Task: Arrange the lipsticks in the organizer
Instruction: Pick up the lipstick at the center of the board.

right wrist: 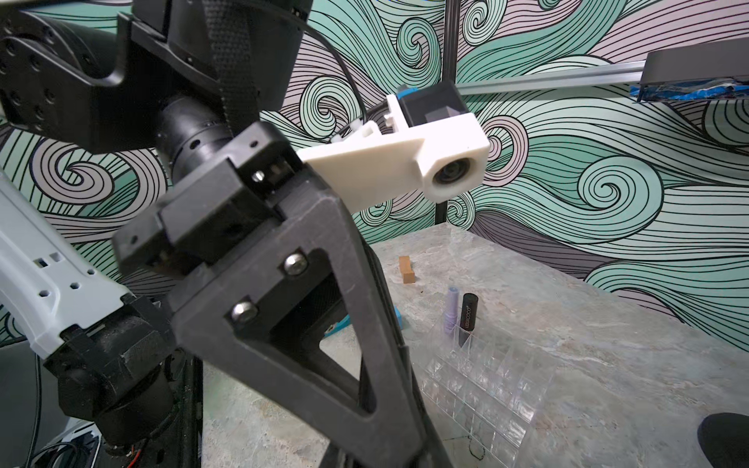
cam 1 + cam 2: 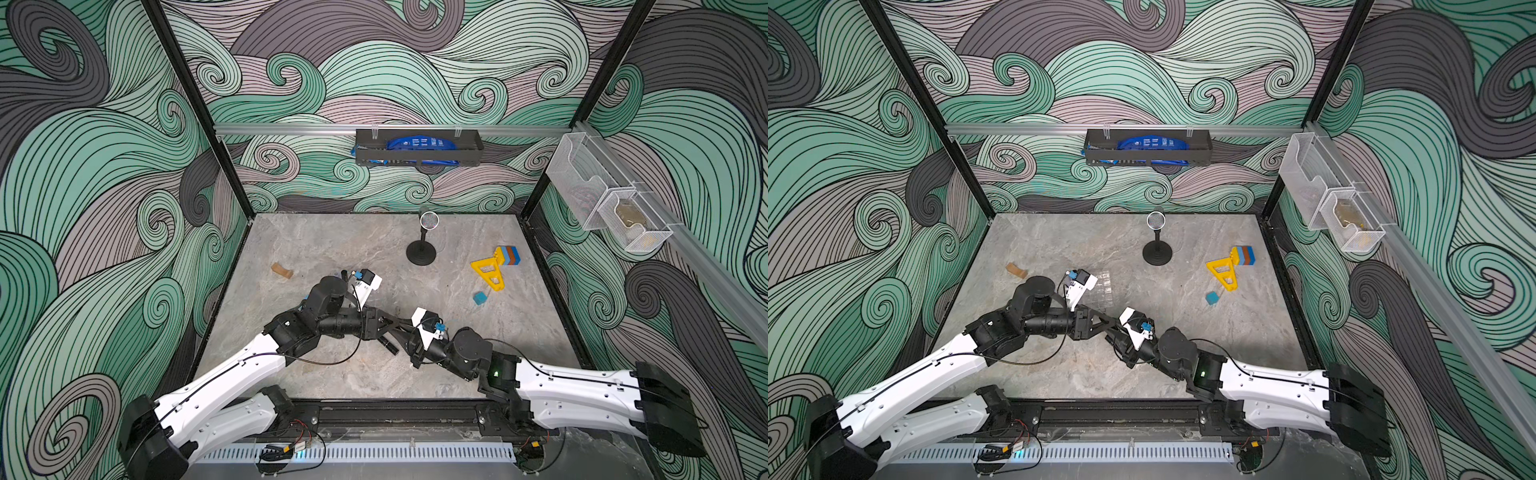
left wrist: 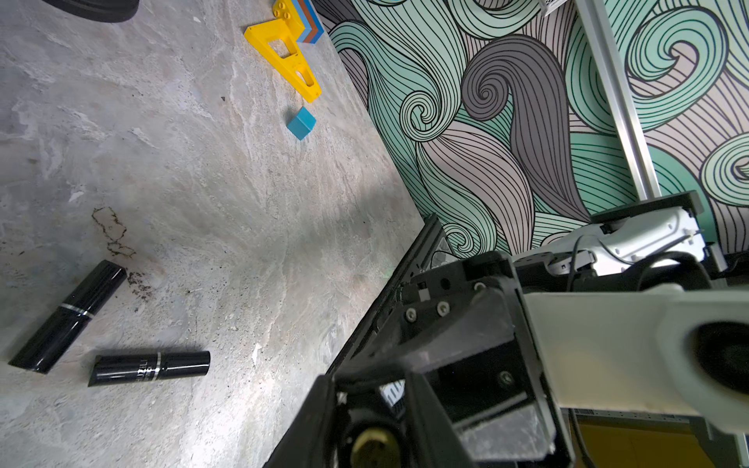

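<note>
My two grippers meet tip to tip above the middle of the table in both top views, the left gripper point(image 2: 392, 321) coming from the left and the right gripper point(image 2: 399, 334) from the right. In the left wrist view a black lipstick point(image 3: 375, 445) shows end-on in my right gripper's jaws, with my left fingers point(image 3: 316, 421) closing around it. The right gripper's jaws are hidden behind the left one in the right wrist view. Two lipsticks point(image 3: 67, 316) point(image 3: 150, 366) lie flat on the table. Another lipstick point(image 1: 468, 320) stands in a far cell of the clear organizer point(image 1: 486, 389) point(image 2: 1106, 286).
A pale lavender tube point(image 1: 450, 310) stands in the organizer beside the black one. A microphone stand point(image 2: 424, 249), yellow toy point(image 2: 488, 272), blue cube point(image 2: 480, 298) and tan block point(image 2: 282, 270) sit on the table. A dark shelf point(image 2: 417, 151) and mesh basket point(image 2: 606, 208) hang on the walls.
</note>
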`<state>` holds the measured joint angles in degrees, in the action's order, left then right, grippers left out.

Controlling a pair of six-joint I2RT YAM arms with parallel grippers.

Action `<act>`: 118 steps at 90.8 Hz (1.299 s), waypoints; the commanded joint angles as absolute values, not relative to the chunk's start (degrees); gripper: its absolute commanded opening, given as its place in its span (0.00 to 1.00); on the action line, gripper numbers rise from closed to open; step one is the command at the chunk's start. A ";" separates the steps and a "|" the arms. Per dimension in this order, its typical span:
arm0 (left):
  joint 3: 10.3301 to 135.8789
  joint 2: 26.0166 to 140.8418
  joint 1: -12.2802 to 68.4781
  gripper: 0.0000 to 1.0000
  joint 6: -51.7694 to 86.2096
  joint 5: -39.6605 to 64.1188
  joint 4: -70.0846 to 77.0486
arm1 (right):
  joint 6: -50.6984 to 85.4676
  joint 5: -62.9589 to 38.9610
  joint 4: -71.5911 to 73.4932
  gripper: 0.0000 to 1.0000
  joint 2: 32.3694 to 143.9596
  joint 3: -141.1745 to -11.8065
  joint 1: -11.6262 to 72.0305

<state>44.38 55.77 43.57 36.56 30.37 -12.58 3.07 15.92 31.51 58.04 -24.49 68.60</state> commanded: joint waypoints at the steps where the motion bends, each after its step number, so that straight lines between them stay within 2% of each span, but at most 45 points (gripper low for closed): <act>1: 46.71 55.03 43.33 0.25 35.39 30.67 -13.52 | 1.59 14.77 33.45 0.19 58.38 -26.17 68.99; 25: 47.53 54.82 43.35 0.16 34.76 29.64 -14.04 | 1.63 14.41 32.59 0.21 58.89 -26.78 69.08; 52: 47.84 56.16 43.24 0.11 34.75 30.32 -12.77 | 1.38 15.23 32.25 0.24 58.55 -26.81 69.08; 82: 47.60 55.66 41.92 0.07 34.28 28.55 -12.87 | 4.29 19.60 31.19 0.43 56.85 -26.93 69.00; 100: 48.45 55.74 38.39 0.07 32.07 28.01 -14.47 | 6.43 19.96 27.08 0.54 54.01 -26.98 68.04; 110: 48.49 55.60 35.59 0.07 31.05 28.35 -14.10 | 12.04 17.68 23.62 0.58 50.13 -26.71 64.85; 118: 48.02 55.66 33.09 0.07 30.38 29.10 -13.32 | 22.43 10.74 20.80 0.60 46.82 -26.87 58.95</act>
<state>45.93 55.79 35.86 32.91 28.71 -14.20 10.33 16.80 24.84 50.68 -25.34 64.51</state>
